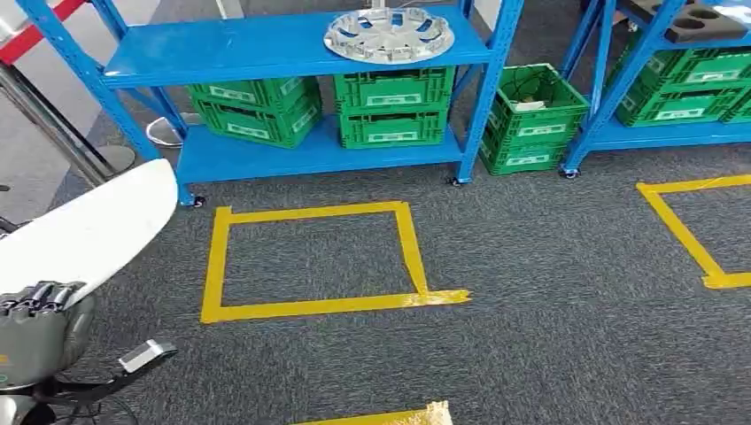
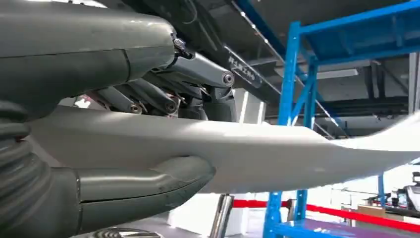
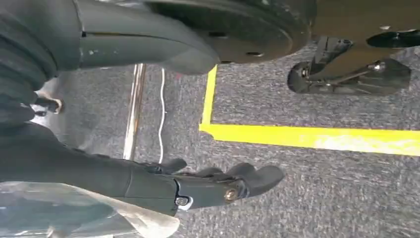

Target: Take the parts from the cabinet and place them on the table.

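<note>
The left hand (image 1: pixel 40 305), at the lower left of the head view, grips a white curved panel (image 1: pixel 89 230). It looks light, stiff and smooth, probably slippery; holding near its edge seems sensible. The right hand (image 3: pixel 208 186) is not closed.

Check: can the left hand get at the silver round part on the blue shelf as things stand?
Probably not. The left hand already grips a white panel, thumb under and fingers over it. The silver round part sits on the blue shelf, beyond the yellow tape square on the floor.
</note>
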